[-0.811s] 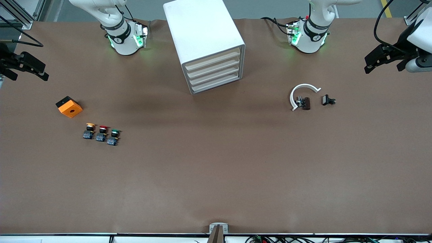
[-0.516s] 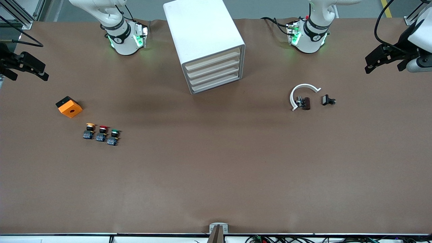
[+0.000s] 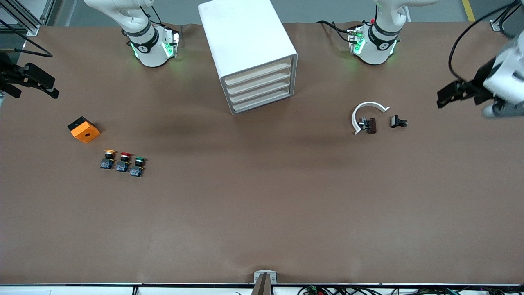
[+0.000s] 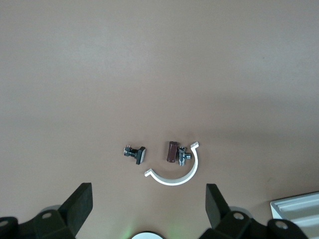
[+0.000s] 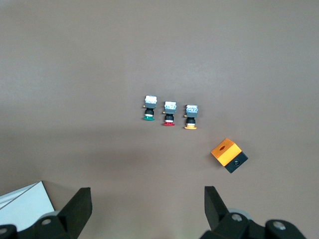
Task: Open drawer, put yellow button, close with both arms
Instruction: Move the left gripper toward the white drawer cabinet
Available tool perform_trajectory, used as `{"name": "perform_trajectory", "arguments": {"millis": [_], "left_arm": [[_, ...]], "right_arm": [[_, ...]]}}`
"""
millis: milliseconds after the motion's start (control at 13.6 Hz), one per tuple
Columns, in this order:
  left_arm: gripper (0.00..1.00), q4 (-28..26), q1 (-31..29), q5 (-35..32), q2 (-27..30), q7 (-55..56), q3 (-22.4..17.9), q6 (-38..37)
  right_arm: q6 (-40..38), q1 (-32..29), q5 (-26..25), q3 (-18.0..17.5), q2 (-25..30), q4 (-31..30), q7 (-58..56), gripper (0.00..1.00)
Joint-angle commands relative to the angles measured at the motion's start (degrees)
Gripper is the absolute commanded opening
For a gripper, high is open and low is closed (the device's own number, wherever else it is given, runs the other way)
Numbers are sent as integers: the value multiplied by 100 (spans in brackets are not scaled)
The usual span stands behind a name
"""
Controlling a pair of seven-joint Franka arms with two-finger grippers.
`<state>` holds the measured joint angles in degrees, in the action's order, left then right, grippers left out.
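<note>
Drawer (image 3: 258,72), uppermost cream-fronted tray in the white boxy cabinet (image 3: 245,45), sits closed.
Yellow-orange mushroom-capped push button (image 3: 108,158) lies on its side on the brown bench (image 3: 262,205) beside red and green ones (near an orange cube); left gripper (image 3: 458,92) and right gripper (image 3: 30,82) hover spread at opposite bench ends.

Top drawer (image 3: 258,73) shut in white cabinet, yellow button (image 3: 108,159) on its side on table, beside red-capped button (image 3: 123,162)
</note>
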<state>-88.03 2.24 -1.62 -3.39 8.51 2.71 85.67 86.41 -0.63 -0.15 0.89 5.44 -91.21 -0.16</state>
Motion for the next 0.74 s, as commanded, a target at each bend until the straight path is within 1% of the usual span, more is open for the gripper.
{"name": "perform_trajectory", "arguments": {"millis": [0, 147, 295, 442, 589, 663], "left_arm": [[100, 435, 40, 47, -522, 98, 1, 72], [100, 383, 31, 100, -715, 404, 19, 450], [100, 409, 84, 283, -864, 835, 28, 495], [100, 418, 84, 775, -1119, 1597, 28, 495], [100, 426, 136, 838, -1374, 2440, 45, 495], [100, 435, 259, 847, -1497, 2819, 45, 495]], "right_arm": [[-71, -104, -11, -63, -96, 130, -19, 100], [-80, -95, -11, -63, -131, 130, -19, 100], [-80, -104, -11, -63, -166, 130, -28, 100], [-98, -78, -55, -72, -218, 121, -37, 100], [-89, -95, -55, -72, -289, 130, -37, 100], [-89, -104, -29, -72, -306, 130, -28, 100]]}}
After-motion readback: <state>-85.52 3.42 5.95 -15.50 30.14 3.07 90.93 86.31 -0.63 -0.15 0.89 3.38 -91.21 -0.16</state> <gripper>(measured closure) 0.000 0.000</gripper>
